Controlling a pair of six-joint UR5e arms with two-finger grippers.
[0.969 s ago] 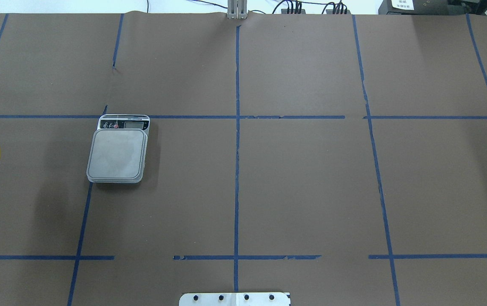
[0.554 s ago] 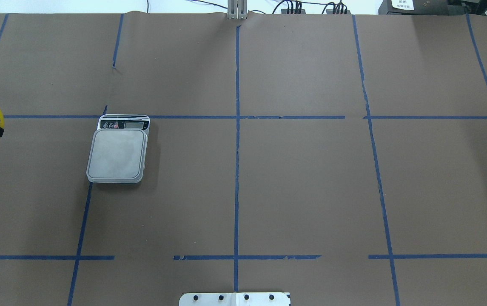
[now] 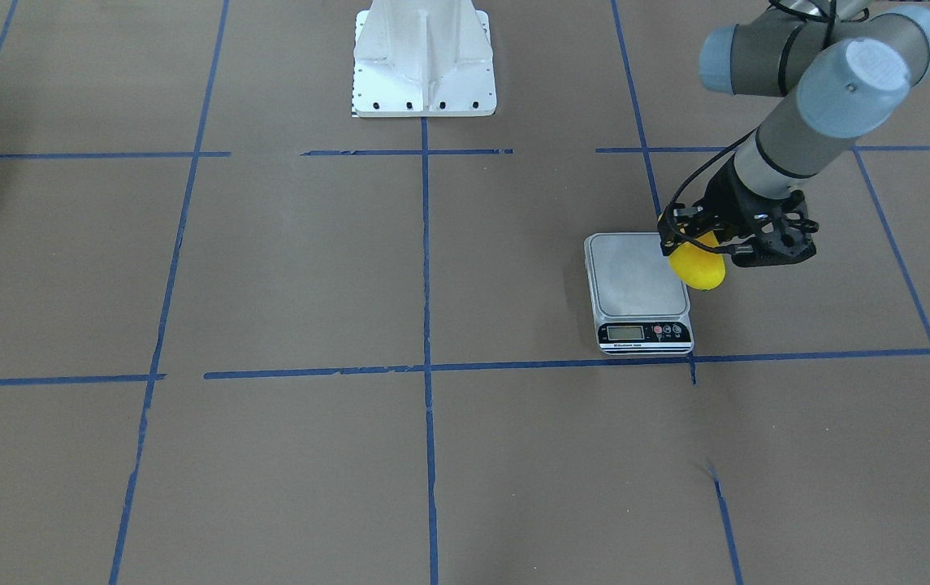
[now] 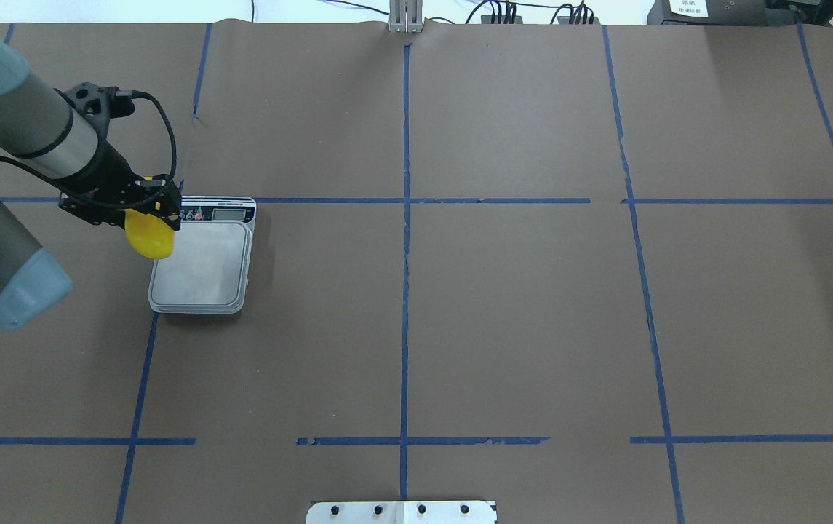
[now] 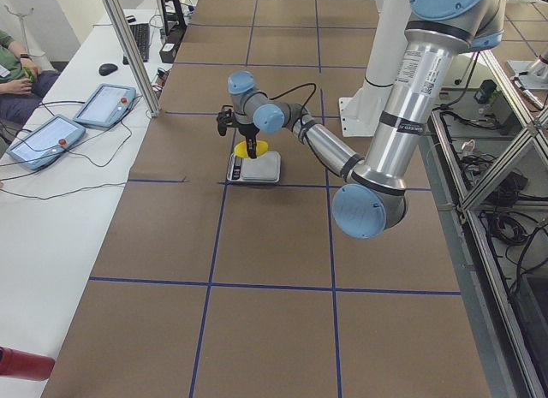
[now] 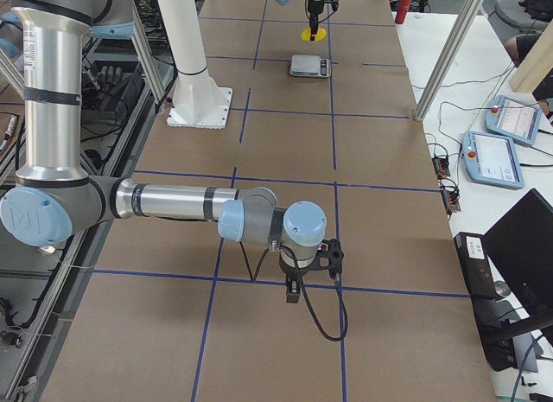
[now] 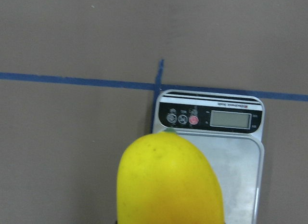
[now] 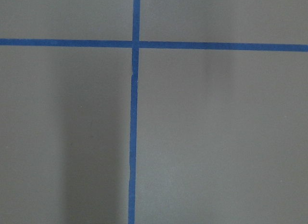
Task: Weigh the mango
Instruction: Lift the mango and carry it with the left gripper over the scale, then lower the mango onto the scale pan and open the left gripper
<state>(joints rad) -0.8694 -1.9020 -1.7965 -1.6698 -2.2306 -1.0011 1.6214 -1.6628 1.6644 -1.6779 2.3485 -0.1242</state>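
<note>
Swinging in | your left gripper, clamped on glossy yellow oval mango, has seemingly reached edge of grey square scale | placement next.

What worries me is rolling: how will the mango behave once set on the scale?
Rounded and glossy, the mango would probably roll or slide on the flat, smooth scale. It looks firm: the left gripper holds it without visible sagging.

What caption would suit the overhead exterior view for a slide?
The left gripper holds the mango over the scale's left edge.
</note>
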